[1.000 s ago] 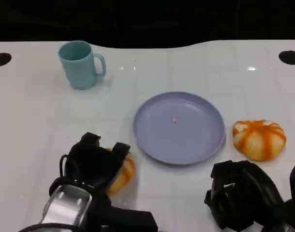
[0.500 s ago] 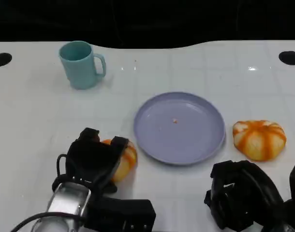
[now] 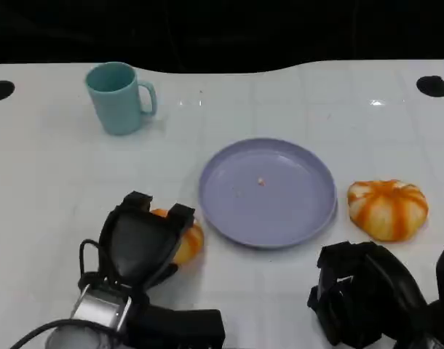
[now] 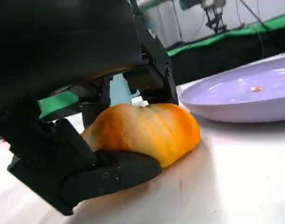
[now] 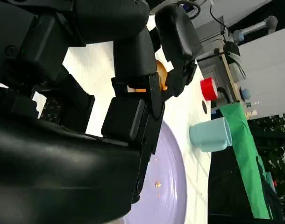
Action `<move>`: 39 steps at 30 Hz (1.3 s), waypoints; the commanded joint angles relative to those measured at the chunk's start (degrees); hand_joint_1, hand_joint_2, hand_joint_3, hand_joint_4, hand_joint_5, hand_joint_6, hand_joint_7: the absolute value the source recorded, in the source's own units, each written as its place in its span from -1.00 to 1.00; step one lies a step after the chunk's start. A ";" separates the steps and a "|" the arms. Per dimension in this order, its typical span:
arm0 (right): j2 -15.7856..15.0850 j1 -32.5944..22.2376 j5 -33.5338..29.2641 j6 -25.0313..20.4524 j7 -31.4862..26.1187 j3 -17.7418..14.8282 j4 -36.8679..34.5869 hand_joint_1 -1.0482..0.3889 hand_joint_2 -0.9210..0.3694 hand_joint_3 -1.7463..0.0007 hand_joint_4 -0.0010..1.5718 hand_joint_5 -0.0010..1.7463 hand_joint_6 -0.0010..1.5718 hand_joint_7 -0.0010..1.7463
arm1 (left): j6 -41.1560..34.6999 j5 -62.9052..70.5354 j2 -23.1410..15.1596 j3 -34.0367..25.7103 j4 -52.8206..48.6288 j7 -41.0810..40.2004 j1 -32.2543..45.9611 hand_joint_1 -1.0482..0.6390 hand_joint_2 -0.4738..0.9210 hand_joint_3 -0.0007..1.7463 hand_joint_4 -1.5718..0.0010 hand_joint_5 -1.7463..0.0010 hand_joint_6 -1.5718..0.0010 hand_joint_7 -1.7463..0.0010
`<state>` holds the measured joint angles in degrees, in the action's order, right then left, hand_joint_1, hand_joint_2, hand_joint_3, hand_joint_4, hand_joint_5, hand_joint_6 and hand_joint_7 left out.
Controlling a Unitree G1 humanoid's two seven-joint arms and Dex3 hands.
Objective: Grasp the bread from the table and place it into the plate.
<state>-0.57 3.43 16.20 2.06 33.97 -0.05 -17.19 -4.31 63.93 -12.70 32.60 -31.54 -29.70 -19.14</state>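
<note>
An orange-striped bread roll (image 3: pixel 188 241) lies on the white table just left of the lavender plate (image 3: pixel 309 218). My left hand (image 3: pixel 138 243) is over it and grips it; in the left wrist view the fingers (image 4: pixel 152 79) press on the far side of the roll (image 4: pixel 147 130) and the thumb lies against its near side, with the plate's rim (image 4: pixel 236 100) close beyond. The roll still touches the table. A second striped roll (image 3: pixel 387 209) sits right of the plate. My right hand (image 3: pixel 360 291) hovers near the table's front edge with its fingers curled in, holding nothing.
A teal cup (image 3: pixel 119 97) stands at the back left, also seen in the right wrist view as the cup (image 5: pixel 211 134). Two black holes (image 3: pixel 1 90) (image 3: pixel 433 86) mark the table's far corners. A crumb lies at the plate's centre.
My left hand has pushed forward over the roll and closed around it; the roll shifted slightly toward the plate. The right hand has stayed still.
</note>
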 commanded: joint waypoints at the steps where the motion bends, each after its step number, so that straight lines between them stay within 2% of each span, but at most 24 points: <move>1: -0.78 -0.22 0.74 -0.35 -0.01 -0.55 0.18 -1.00 0.36 -0.62 0.87 0.61 1.00 0.14 | 0.60 -1.13 -0.64 0.55 -3.59 -4.92 -0.44 -0.23 0.02 0.77 -0.37 -1.00 -0.10 -0.55; 4: -0.90 -0.07 0.50 -0.35 -0.11 -0.50 0.06 -1.00 0.36 -0.62 0.88 0.61 1.00 0.14 | 0.00 -1.50 -0.57 0.65 -4.30 -6.87 -0.74 -0.22 -0.03 0.83 -0.39 -1.00 -0.04 -0.69; 9: -0.82 -0.04 0.56 -0.87 -0.32 -0.51 0.17 -1.00 0.38 -0.62 0.87 0.62 1.00 0.14 | -1.51 -2.34 -0.39 0.19 -3.54 -7.36 -0.70 -0.21 -0.05 0.80 -0.39 -1.00 -0.05 -0.64; 11: -0.70 -0.06 0.57 -0.48 -0.18 -0.55 -0.11 -1.00 0.38 -0.63 0.86 0.62 1.00 0.12 | -1.41 -2.67 -0.46 0.12 -3.41 -7.87 -0.70 -0.20 -0.08 0.85 -0.39 -1.00 -0.01 -0.82; 16: -0.47 -0.12 0.49 0.30 0.00 -0.46 -0.38 -1.00 0.37 -0.65 0.87 0.63 1.00 0.14 | -0.97 -3.69 -1.23 -0.25 -1.61 -8.70 -0.60 -0.18 -0.09 0.92 -0.41 -1.00 0.02 -0.98; 18: -0.46 -0.15 0.57 0.21 0.06 -0.43 -0.29 -1.00 0.38 -0.66 0.87 0.63 1.00 0.15 | -1.07 -3.91 -1.60 -0.46 -0.77 -8.62 -0.52 -0.17 -0.11 0.95 -0.41 -1.00 0.02 -1.00; 20: -0.48 0.01 0.79 0.00 0.29 -0.45 -0.42 -1.00 0.39 -0.64 0.87 0.63 1.00 0.13 | -1.70 -3.80 -1.90 -0.73 0.12 -8.44 -0.48 -0.15 -0.10 0.93 -0.41 -1.00 -0.02 -0.82; 21: -0.46 0.02 0.63 0.13 0.15 -0.41 -0.43 -1.00 0.39 -0.63 0.87 0.62 1.00 0.13 | -1.96 -3.79 -1.93 -0.93 0.50 -8.63 -0.43 -0.15 -0.11 0.92 -0.41 -1.00 -0.04 -0.80; 24: -0.44 0.22 0.48 0.54 0.15 -0.43 -0.87 -1.00 0.37 -0.62 0.89 0.62 1.00 0.14 | -1.53 -4.55 -2.05 -1.71 1.48 -9.15 -0.38 -0.12 -0.11 0.98 -0.42 -1.00 -0.05 -0.98; 29: -0.51 0.46 0.05 1.18 -0.03 -0.36 -1.66 -1.00 0.41 -0.68 0.90 0.60 1.00 0.15 | -0.86 -5.78 -2.20 -2.61 2.90 -9.65 -0.42 -0.10 -0.09 1.00 -0.41 -1.00 -0.06 -1.00; 33: -0.28 0.11 0.47 -0.11 -0.56 -0.36 -0.84 -1.00 0.42 -0.68 0.89 0.60 1.00 0.16 | 0.51 -6.87 -2.29 -3.95 5.04 -11.01 -0.05 -0.06 -0.14 1.00 -0.42 -1.00 -0.08 -1.00; 39: -0.25 0.19 0.47 -0.05 -0.34 -0.31 -0.99 -1.00 0.41 -0.66 0.88 0.62 1.00 0.15 | 2.95 -7.62 -2.17 -5.08 7.56 -13.59 -0.29 -0.05 -0.05 0.95 -0.43 -1.00 -0.07 -1.00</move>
<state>-0.21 3.49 16.23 2.14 33.69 -0.05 -18.24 -2.83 56.91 -13.89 28.52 -25.03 -40.89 -19.19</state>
